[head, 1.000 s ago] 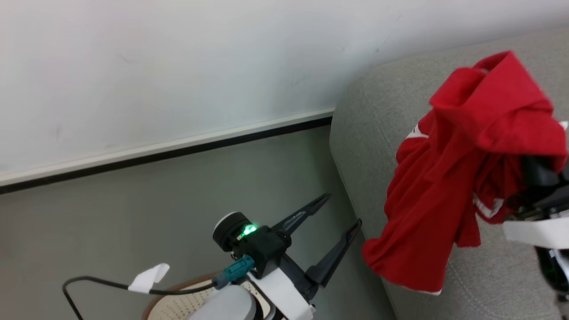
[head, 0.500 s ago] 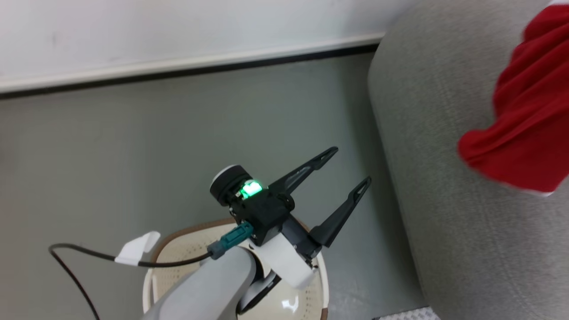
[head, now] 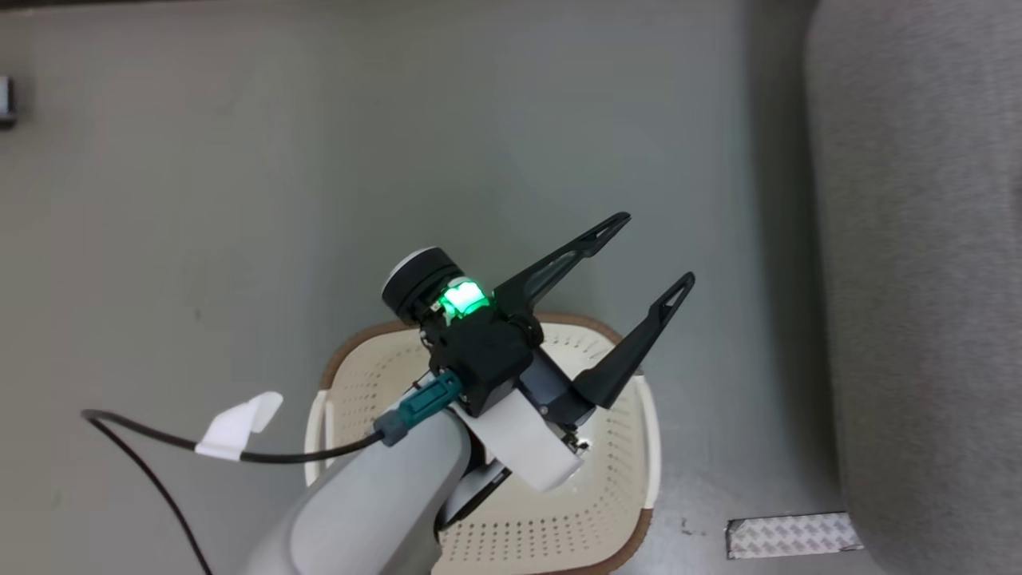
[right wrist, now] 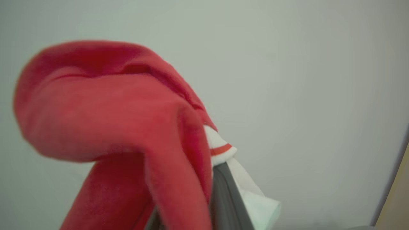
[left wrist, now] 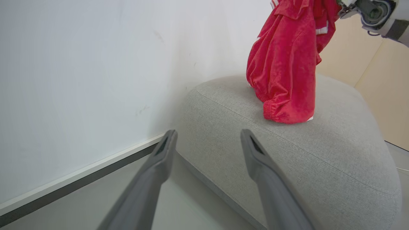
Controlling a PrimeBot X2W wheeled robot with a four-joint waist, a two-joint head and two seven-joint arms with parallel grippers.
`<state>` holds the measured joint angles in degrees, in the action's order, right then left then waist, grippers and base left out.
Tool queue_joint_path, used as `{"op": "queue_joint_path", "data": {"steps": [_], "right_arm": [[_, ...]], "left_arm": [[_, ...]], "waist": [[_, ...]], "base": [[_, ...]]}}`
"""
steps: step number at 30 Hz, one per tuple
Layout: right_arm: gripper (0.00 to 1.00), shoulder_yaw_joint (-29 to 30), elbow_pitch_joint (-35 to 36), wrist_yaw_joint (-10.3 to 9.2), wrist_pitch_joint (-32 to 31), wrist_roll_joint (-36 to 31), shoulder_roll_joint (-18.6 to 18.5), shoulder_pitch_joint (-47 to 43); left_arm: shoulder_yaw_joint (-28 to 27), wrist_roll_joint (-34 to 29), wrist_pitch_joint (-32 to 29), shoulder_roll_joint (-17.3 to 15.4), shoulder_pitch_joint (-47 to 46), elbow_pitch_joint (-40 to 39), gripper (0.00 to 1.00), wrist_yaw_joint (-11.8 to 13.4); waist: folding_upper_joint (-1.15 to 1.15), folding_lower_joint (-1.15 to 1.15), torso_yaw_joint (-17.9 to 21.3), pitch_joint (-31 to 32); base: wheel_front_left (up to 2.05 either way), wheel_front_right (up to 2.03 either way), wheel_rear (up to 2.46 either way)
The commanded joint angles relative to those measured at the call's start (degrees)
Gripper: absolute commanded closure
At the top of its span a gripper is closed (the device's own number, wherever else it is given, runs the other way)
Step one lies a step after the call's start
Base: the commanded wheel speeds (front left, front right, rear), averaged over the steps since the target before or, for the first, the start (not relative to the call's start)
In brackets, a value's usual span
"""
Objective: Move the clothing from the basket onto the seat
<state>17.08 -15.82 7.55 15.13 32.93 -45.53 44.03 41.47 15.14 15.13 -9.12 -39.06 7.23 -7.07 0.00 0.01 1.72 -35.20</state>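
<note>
- Your clothing (left wrist: pixel 287 64) is bright red, soft fabric in loose folds, with a gathered cuff at its lower end and a short white stripe near the top.
- It hangs from the right end effector (left wrist: pixel 351 8), and its lower end touches the top of the grey seat (left wrist: pixel 303 166), on the side towards the white wall.
- In the right wrist view the cloth is blurred. It drapes over one dark finger (right wrist: pixel 225 198), with white fabric and a red stripe beside it. The other finger is buried, so you cannot see the gap, but the garment hangs from this grip.
- Your left end effector (head: pixel 653 249) is spread wide and holds nothing. It hovers above the basket (head: pixel 631 463), which stands on the floor near the seat.
- The left forearm hides part of the basket's inside, and the garment's top is cut off by the left wrist view's upper edge.
</note>
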Motion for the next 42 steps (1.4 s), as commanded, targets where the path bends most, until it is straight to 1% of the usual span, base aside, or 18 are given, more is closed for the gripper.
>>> {"op": "queue_joint_path", "data": {"steps": [1,6,14,17,20,24,25,26,27,28,29,35,36,42], "right_arm": [[1.0,0.0,-1.9,-0.13,0.0,-0.2,-1.2,1.2],[1.0,-3.6,-8.4,-0.13,-0.8,-0.6,-2.2,1.5],[1.0,-10.0,-17.6,-0.13,-3.4,0.6,-0.4,0.4],[1.0,-13.6,-20.5,-0.13,-5.6,1.1,-0.1,0.5],[1.0,-17.5,-23.3,-0.13,-10.1,2.7,0.2,0.8],[1.0,-20.8,-25.2,-0.13,-12.1,4.6,-0.4,1.9],[0.93,-21.4,-25.7,-0.13,-12.0,4.9,-0.5,2.1],[0.78,-22.1,-26.1,-0.13,-12.0,5.2,-0.6,2.4],[0.57,-22.7,-26.4,-0.13,-12.0,5.4,-0.7,2.6],[0.05,-23.3,-26.7,-0.13,-12.0,5.6,-0.7,2.7],[0.0,-24.0,-27.0,-0.13,-11.8,5.8,-0.6,2.8],[0.0,-28.5,-28.7,-0.13,-11.6,6.7,-0.3,2.5],[0.0,-28.5,-28.7,-0.13,-11.6,6.7,-0.3,2.5],[0.0,-33.3,-28.8,-0.13,-9.5,6.7,-0.7,0.8]], "left_arm": [[-0.2,-0.6,0.0,0.3,-0.8,-0.3,0.0,-0.2],[-0.9,-1.0,0.0,0.4,-1.1,-0.6,0.0,-0.4],[-1.4,-1.2,0.0,1.2,-0.7,-0.3,0.0,-0.4],[-1.5,-1.1,0.0,1.4,-0.6,0.0,0.0,-0.4],[-1.7,-0.9,0.0,1.7,-0.4,0.2,0.0,-0.4],[-2.0,-0.7,0.0,1.8,0.1,0.4,0.0,-0.4],[-2.1,-0.6,0.0,1.8,0.2,0.5,0.0,-0.4],[-2.2,-0.5,0.0,1.8,0.4,0.6,0.0,-0.4],[-2.2,-0.5,0.0,1.7,0.7,0.7,0.0,-0.4],[-2.3,-0.4,0.0,1.7,0.8,0.7,0.0,-0.5],[-2.4,-0.3,0.0,1.7,1.0,0.8,0.0,-0.5],[-3.0,0.2,0.0,1.6,3.1,1.7,0.0,-0.4],[-3.0,0.2,0.0,1.6,3.1,1.7,0.0,-0.4],[-4.6,1.0,0.0,1.5,7.2,2.8,0.0,-0.4]], "waist": [[0.0,-0.01,-1.8,-1.8],[0.0,-0.01,-3.0,-3.3],[0.0,-0.01,-3.7,-3.6],[0.0,-0.01,-3.6,-3.3],[0.0,-0.01,-3.4,-2.9],[0.0,-0.01,-3.2,-2.1],[0.0,-0.01,-3.2,-1.8],[0.0,-0.01,-3.1,-1.3],[0.0,-0.01,-3.0,-0.8],[0.0,-0.01,-2.9,-0.3],[0.0,-0.01,-2.8,0.4],[0.0,-0.01,-1.7,5.7],[0.0,-0.01,-1.7,5.7],[0.0,-0.01,-0.5,13.9]], "base": [[0.0,0.0,0.0],[0.0,0.0,0.0],[0.0,0.0,0.0],[0.0,0.0,0.0],[0.0,0.0,0.0],[0.0,0.0,0.0],[0.0,0.0,0.0],[0.0,0.0,0.0],[0.0,0.0,0.0],[0.0,0.0,0.0],[0.0,0.0,0.0],[0.0,0.0,0.0],[0.0,0.0,0.0],[0.0,0.0,0.0]]}}
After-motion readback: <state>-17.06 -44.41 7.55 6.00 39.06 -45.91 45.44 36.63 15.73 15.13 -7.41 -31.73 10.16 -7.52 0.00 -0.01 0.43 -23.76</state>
